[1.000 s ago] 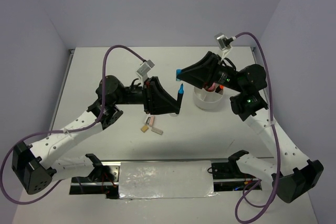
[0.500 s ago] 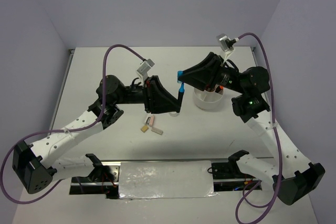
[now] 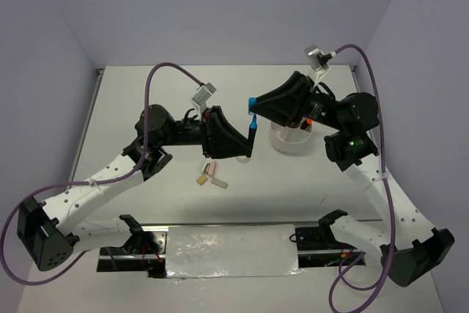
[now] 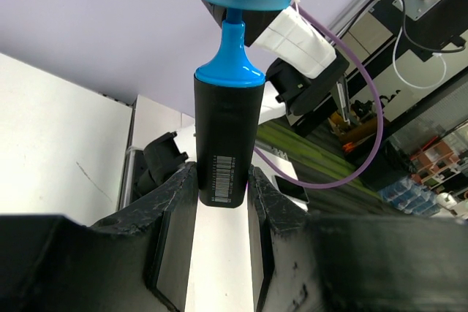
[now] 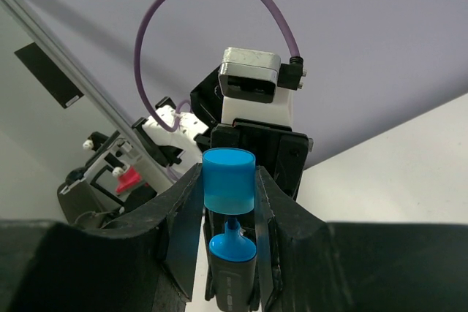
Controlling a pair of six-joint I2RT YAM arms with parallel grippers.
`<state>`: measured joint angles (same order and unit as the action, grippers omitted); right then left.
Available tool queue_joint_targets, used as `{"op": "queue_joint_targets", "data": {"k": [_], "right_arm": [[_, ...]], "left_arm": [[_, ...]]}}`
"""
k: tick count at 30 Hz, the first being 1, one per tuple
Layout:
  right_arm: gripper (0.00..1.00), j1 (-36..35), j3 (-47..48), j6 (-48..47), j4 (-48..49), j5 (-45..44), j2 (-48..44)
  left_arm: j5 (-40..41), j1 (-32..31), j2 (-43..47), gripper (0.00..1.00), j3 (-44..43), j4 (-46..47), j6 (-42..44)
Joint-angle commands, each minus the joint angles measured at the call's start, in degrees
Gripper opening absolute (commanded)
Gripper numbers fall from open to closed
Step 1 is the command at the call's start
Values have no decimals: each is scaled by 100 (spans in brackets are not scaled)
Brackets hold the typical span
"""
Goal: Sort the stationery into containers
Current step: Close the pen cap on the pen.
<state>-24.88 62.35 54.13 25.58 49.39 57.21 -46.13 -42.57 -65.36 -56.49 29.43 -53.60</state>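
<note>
A white table (image 3: 146, 93) stands enclosed by 3 pale lavender walls (image 3: 220, 12), with a thin metal rail (image 3: 89, 119) running along its left edge. A crinkled silver sheet (image 3: 231, 251) covers the middle of the near edge. Past the table's far side, the left wrist view takes in a green striped surface (image 4: 292, 151) and blurred shelving with blue bins (image 4: 417, 191). A black rectangular label (image 5: 48, 75) sits on a grey panel in the right wrist view.
</note>
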Motion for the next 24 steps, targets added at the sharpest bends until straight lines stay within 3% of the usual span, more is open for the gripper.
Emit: {"op": "queue_joint_targets", "data": {"k": [1, 24], "right_arm": [[35, -34, 137, -78, 166, 89, -166], [36, 36, -196, -157, 166, 71, -263]], "left_arm": [[25, -24, 147, 0, -125, 186, 254], [51, 20, 59, 0, -292, 440, 210]]}}
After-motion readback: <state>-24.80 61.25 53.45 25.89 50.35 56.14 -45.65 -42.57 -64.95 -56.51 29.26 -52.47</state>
